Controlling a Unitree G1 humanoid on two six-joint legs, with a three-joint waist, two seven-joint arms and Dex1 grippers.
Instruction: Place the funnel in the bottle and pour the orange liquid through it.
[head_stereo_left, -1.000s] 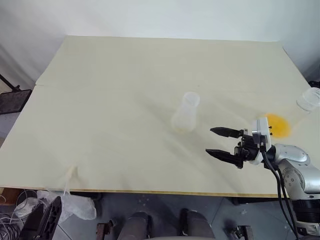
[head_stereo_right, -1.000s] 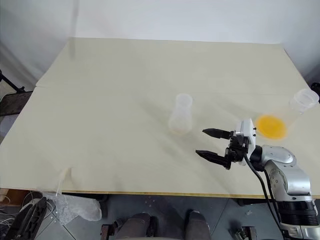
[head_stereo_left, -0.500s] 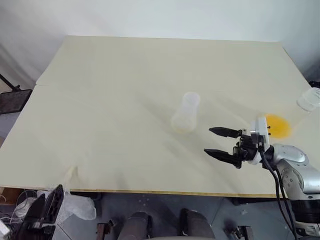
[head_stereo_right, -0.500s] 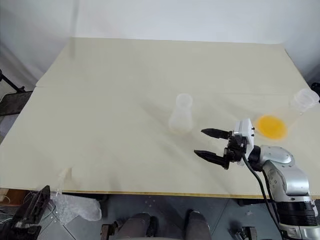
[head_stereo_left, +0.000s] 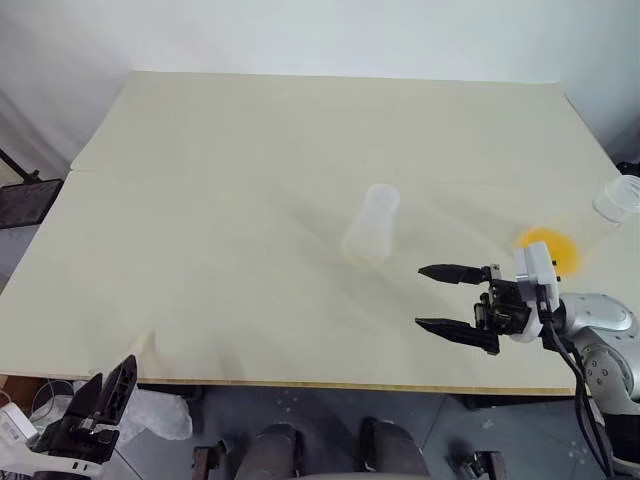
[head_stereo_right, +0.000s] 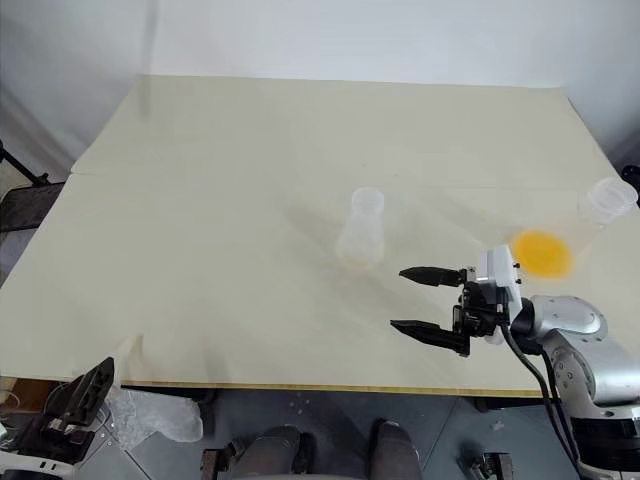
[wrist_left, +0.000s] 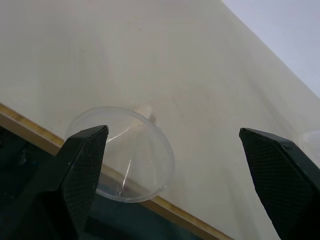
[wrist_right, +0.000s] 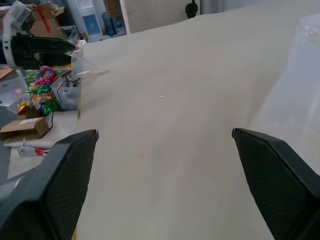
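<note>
- The bottle (head_stereo_left: 372, 228) stands upright near the middle of the pale wooden surface (head_stereo_left: 250, 170), with bare wood all round it and wide open room behind it and out towards my left.
- My right gripper (head_stereo_left: 447, 298) hangs over the surface near its front edge, to the right of the bottle and well apart from it, pointing left; its two black fingers are spread wide and hold nothing.
- The orange liquid (head_stereo_left: 548, 250) shows as a bright opaque patch through clear plastic, right of the bottle and just behind my right gripper; beyond it, at the surface's right edge, is the pale rim of a clear cup (head_stereo_left: 620, 197).
- The funnel (wrist_left: 122, 152) sits far to the left of the bottle, at the front edge, its round rim partly overhanging; it is thin, clear and smooth, a cone narrowing to a short spout.
- My left gripper (wrist_left: 175, 172) is below that edge, fingers wide apart to either side of the funnel, empty.
</note>
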